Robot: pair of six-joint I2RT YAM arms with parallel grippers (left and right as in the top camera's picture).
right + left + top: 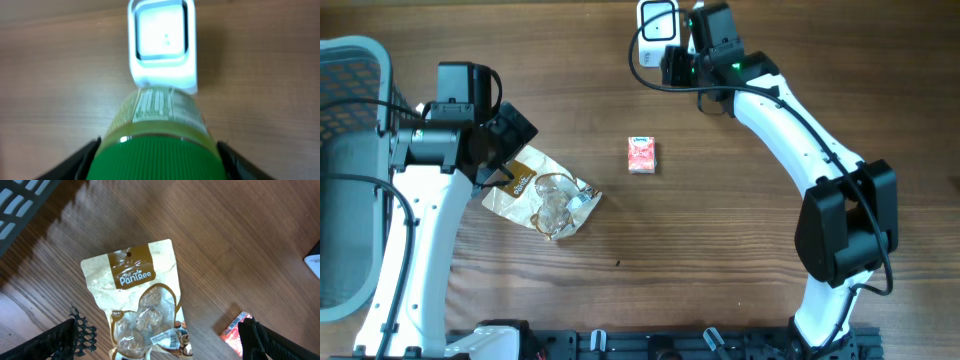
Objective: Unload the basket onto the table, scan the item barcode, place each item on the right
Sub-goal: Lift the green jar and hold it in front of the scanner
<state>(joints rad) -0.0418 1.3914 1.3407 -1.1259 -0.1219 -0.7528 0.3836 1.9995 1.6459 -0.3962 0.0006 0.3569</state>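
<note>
Pinching a green-capped bottle (160, 115) by its cap in the right gripper (157, 161), at the far edge of the bench (740, 230), with the label toward the white scanner (162, 42). Touching it or just short: cannot tell. Holding the left gripper (165, 342) spread wide over a PanTree snack bag (132, 280) near the bench's left edge. Mid-bench, well apart from both, a small red box (641, 155).
</note>
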